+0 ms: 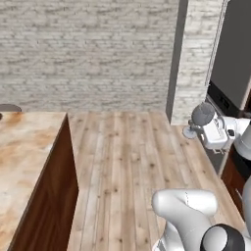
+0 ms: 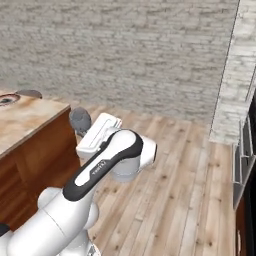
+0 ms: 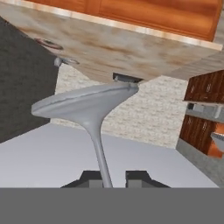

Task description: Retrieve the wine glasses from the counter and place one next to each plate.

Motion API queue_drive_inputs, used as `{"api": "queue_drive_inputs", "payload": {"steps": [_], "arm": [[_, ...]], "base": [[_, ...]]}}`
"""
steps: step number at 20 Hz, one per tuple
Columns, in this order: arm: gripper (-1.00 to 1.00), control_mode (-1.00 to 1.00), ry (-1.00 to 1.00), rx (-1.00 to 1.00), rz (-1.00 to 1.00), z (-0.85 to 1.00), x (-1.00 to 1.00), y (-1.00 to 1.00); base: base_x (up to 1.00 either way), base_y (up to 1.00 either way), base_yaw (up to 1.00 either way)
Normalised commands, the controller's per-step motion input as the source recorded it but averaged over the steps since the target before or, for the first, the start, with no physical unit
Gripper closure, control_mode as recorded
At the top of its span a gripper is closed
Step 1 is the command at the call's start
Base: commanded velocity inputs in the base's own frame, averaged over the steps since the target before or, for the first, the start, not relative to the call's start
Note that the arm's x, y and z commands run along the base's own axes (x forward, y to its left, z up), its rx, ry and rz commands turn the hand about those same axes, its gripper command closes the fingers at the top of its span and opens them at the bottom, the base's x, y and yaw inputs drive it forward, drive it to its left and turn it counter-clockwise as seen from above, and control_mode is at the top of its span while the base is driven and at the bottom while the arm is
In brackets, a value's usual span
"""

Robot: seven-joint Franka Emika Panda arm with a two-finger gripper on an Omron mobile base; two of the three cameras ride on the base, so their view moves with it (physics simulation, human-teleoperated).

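Observation:
My gripper point(image 3: 108, 177) is shut on the thin stem of a clear greyish wine glass point(image 3: 85, 104), whose flat foot fans out ahead of the finger tips. In the left base view the gripper point(image 1: 200, 127) holds the wine glass point(image 1: 202, 114) tilted in the air over the wood floor, well right of the counter point(image 1: 24, 147). The right base view shows the glass just off the counter's point(image 2: 25, 117) corner. At the counter's far end lie a plate with a dark centre pattern point(image 2: 7, 99) and a pale plate point(image 2: 30, 93). A plate rim point(image 1: 10, 108) peeks in at the left edge.
A brick wall point(image 1: 88, 49) closes the back, with a brick pillar point(image 1: 193, 59) and a dark tall appliance point(image 1: 233, 49) on the right. Wood floor point(image 1: 127, 157) lies between the counter and the appliance side. My own arm point(image 2: 100, 170) fills the foreground.

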Motion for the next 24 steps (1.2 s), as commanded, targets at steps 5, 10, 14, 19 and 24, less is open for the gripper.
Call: {"api": "queue_drive_inputs", "payload": {"steps": [5,10,14,19,24], "arm": [[1.0,1.0,0.0,0.0,0.0,0.0,0.0,0.0],[1.0,1.0,0.0,0.0,0.0,0.0,0.0,0.0],[1.0,1.0,0.0,0.0,0.0,0.0,0.0,0.0],[1.0,1.0,0.0,0.0,0.0,0.0,0.0,0.0],[1.0,1.0,0.0,0.0,0.0,0.0,0.0,0.0]], "base": [[1.0,-0.45,0.1],[1.0,-0.2,0.05],[1.0,-0.08,0.04],[1.0,-0.04,0.04],[1.0,-0.14,0.17]]}}
